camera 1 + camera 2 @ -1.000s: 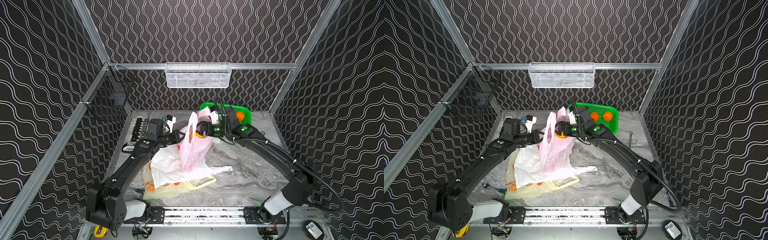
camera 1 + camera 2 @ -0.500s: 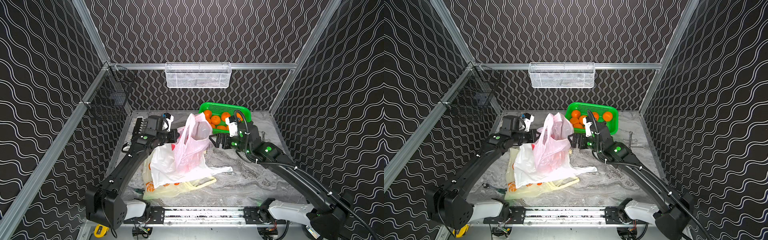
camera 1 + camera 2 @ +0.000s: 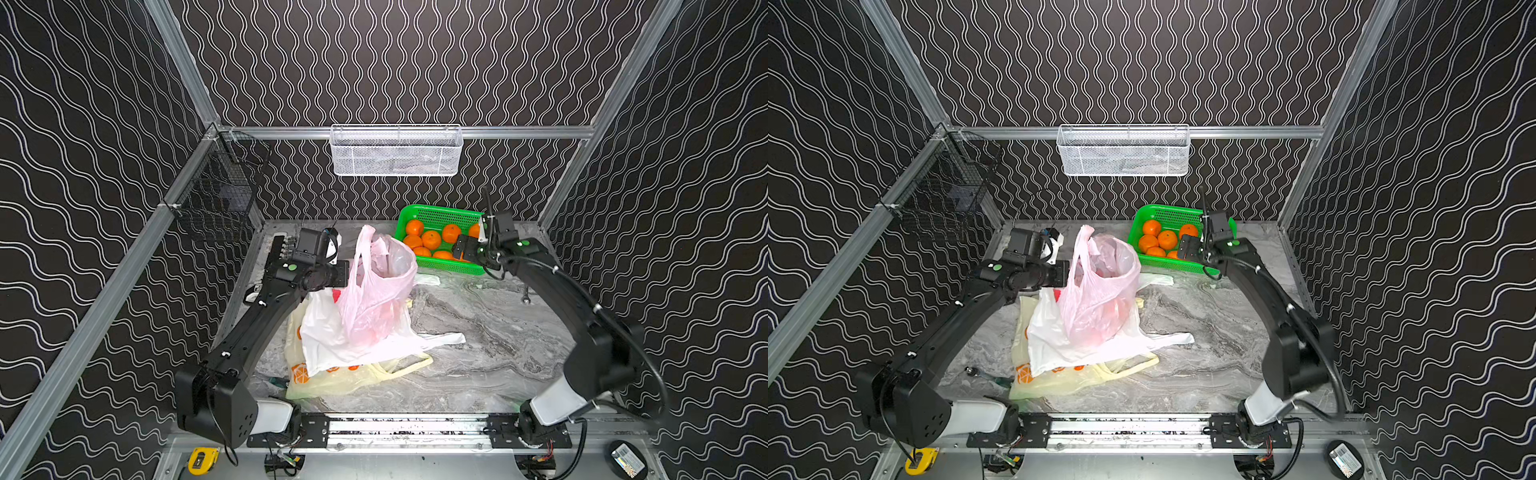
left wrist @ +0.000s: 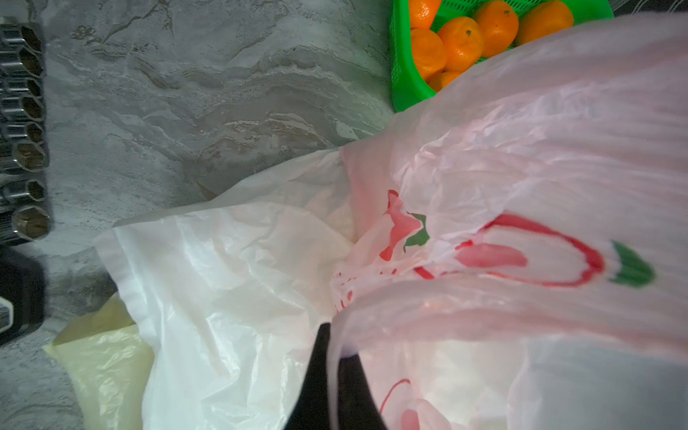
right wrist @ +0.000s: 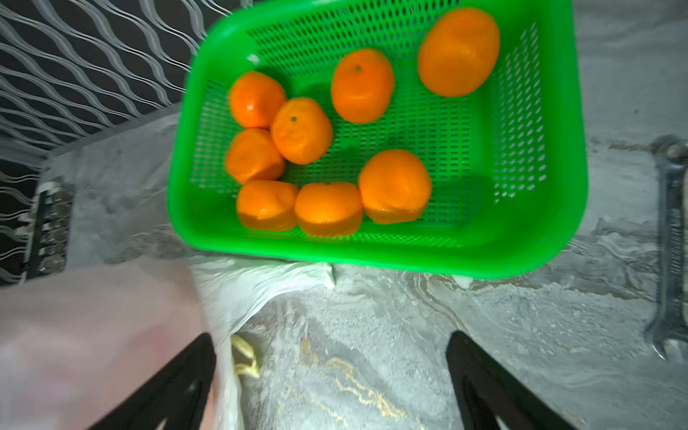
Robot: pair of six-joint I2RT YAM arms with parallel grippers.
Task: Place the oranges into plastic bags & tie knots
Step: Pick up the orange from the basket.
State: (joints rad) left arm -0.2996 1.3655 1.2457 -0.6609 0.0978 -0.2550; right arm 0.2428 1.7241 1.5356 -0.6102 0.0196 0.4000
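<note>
1. Socket rack: a row of metal sockets at the table's far left edge, cut off by the left wrist view's frame.
2. Left gripper: fingers pressed together, clamped on a handle of the pink bag and holding it up. In both top views the bag hides the fingertips.
3. Yellow bag: pale, with orange prints, flat on the table, lowest of the pile. The white bag covers most of it.
4. White bag: plain and crumpled, lying on the yellow bag, with one handle trailing to the right.
5. Pink bag: translucent, with red and green fruit prints, standing on the white bag with its mouth open. Reddish patches show through the film; whether they are fruit or print is not clear.
6. Oranges: eight counted, small and bright, all in the green basket at the back of the table, right of the pink bag. In both top views the right arm hides some of them.
7. Right gripper: fingers wide apart and holding nothing, above the table just in front of the basket.
8. Wrench: metal, flat on the table right of the basket, partly cut off in the right wrist view.
</note>
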